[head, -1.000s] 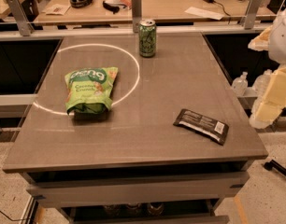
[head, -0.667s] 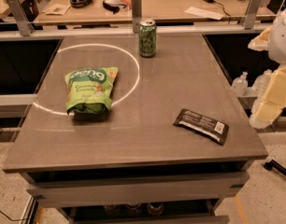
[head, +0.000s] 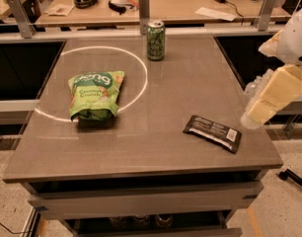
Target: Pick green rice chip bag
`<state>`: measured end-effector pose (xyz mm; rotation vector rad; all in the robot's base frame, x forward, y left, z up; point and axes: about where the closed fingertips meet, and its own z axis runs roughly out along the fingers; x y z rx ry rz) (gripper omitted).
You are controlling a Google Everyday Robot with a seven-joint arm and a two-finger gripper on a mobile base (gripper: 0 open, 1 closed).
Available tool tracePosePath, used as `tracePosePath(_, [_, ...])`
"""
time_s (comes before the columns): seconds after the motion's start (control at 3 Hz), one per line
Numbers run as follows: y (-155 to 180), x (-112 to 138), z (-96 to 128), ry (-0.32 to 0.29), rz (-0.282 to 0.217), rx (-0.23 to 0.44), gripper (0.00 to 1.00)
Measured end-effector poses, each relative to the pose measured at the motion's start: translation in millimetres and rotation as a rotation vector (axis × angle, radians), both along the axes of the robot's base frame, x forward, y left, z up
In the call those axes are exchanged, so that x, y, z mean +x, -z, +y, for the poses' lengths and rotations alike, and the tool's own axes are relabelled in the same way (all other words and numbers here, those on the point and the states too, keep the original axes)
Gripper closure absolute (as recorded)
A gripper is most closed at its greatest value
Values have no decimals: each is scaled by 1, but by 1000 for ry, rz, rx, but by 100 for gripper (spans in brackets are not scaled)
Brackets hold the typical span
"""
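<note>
So the green rice chip bag (head: 94, 96) is lying flat on the left half of the table (head: 185, 83), white lettering facing up, with its bottom end pointing at the table's near edge. It's sitting inside a white ring (head: 146, 78) marked on the table's left side, and its lower end is reaching about to the ring's line. There's bare tabletop showing all around the bag: a strip between it and the table's left edge, and a wider band running to the near edge. The green drink can (head: 155, 33) is standing upright close to the table's far edge, about midway across, well apart from the bag. A flat black wrapper (head: 212, 133) is lying at an angle on the table's right side, near the front right corner, and the middle of the table between it and the bag is showing plain surface. The gripper (head: 273, 97) is hanging at the table's right edge, its fingertips reaching in over the tabletop and touching nothing, and honestly I can't tell whether it's open or closed. A wooden bench (head: 180, 6) is running along just beyond the table's far edge.
</note>
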<state>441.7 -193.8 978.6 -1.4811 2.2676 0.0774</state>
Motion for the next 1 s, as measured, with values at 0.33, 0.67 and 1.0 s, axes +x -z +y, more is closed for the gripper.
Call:
tracePosePath(0.33, [-1, 3, 22, 34, -17, 101, 0])
tracePosePath(0.67, [-1, 11, 46, 19, -53, 180, 0])
tracePosePath(1.0, [2, 20, 68, -17, -95, 253, 0])
